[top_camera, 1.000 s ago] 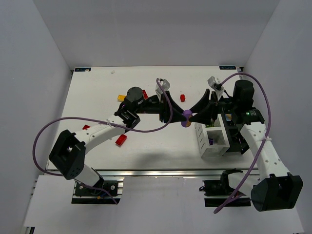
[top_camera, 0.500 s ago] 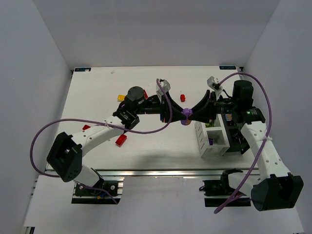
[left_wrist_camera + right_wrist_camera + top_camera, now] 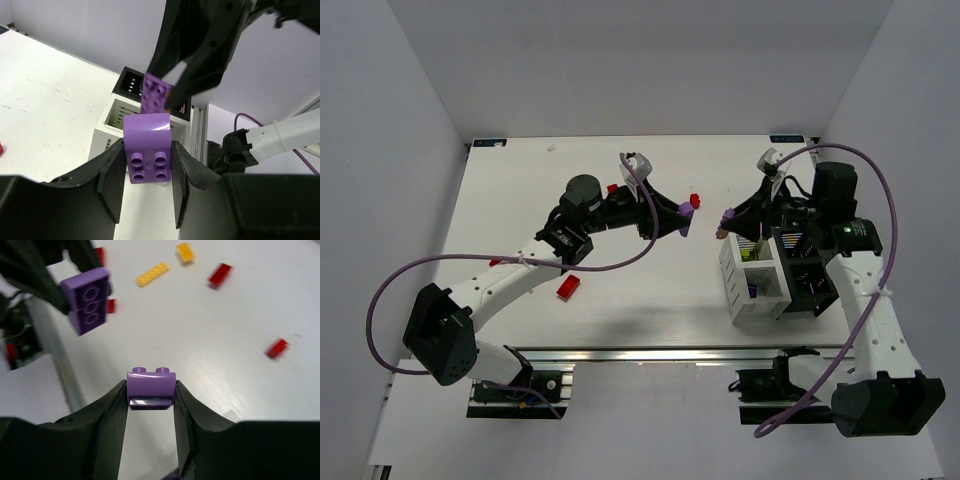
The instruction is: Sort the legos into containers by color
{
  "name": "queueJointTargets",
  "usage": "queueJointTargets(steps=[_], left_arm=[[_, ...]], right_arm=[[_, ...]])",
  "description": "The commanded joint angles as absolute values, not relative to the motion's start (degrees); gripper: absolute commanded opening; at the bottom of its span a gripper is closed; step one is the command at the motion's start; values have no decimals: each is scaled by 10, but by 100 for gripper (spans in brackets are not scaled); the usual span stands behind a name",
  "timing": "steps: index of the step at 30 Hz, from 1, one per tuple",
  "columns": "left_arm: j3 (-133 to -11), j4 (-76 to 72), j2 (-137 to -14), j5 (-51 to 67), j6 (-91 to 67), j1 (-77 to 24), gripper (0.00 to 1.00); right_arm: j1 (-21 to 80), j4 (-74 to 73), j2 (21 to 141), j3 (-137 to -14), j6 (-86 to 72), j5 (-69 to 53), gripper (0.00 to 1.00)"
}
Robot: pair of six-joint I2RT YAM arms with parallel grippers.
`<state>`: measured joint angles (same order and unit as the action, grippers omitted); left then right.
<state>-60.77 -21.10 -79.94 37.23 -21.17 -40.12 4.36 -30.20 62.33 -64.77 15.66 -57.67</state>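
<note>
My left gripper [image 3: 682, 220] is shut on a rounded purple lego [image 3: 147, 131], held above the table's middle; its four studs face the left wrist camera. My right gripper [image 3: 727, 224] is shut on a purple lego [image 3: 151, 384] with several studs, just left of the containers [image 3: 772, 282]. The two grippers face each other, a short gap apart. Each wrist view shows the other gripper's purple piece, in the left wrist view [image 3: 154, 95] and in the right wrist view [image 3: 87, 301]. The containers also show in the left wrist view [image 3: 120, 116].
Loose red legos lie on the table [image 3: 568, 288], [image 3: 695, 200], [image 3: 497, 261], [image 3: 611, 188]. The right wrist view shows a yellow plate [image 3: 152, 274], an orange brick [image 3: 185, 252] and red bricks [image 3: 220, 275], [image 3: 277, 347]. Purple cables loop over both arms.
The two grippers were together on one purple lump at the table's middle. They have pulled apart: the left went up and left, the right went right, each with a purple piece.
</note>
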Motion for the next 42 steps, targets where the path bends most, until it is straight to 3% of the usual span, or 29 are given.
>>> queueJointTargets(steps=[1,9,15,23,26,30,34,37,39,40,41,42], left_arm=[[-606,-196,-780,354,-200,-415,0],[-584,-280,-796,392,-264,-420,0],[-617,-340,-874,461,-297,-462,0],[-634,-369,-911,446,-287,-497,0],[-636,-376,-918,441,-287,-509,0],[-644,-388,-934,437,-288,-516,0],[-655,-405,-958,432,-291,-535,0],[-652,-436,-971,425,-303,-547,0],[-650,-460,-976,417,-308,-548,0],[-647,-468,-978,408,-308,-553,0],[-638,-475,-979,401,-308,-553,0],[-635,-499,-982,394,-308,-558,0]], right_arm=[[40,-380,579,-704,232,-395,0],[40,-484,530,-661,301,-257,0],[41,-507,516,-614,311,-229,1],[40,-483,531,-552,307,-206,7],[37,-488,541,-539,310,-207,17],[37,-484,546,-520,314,-209,55],[27,-450,516,-525,293,-210,57],[19,-442,511,-553,266,-203,55],[15,-413,505,-565,230,-167,48],[11,-398,496,-566,208,-140,38],[9,-383,490,-564,188,-81,12],[8,-365,485,-562,157,-57,1]])
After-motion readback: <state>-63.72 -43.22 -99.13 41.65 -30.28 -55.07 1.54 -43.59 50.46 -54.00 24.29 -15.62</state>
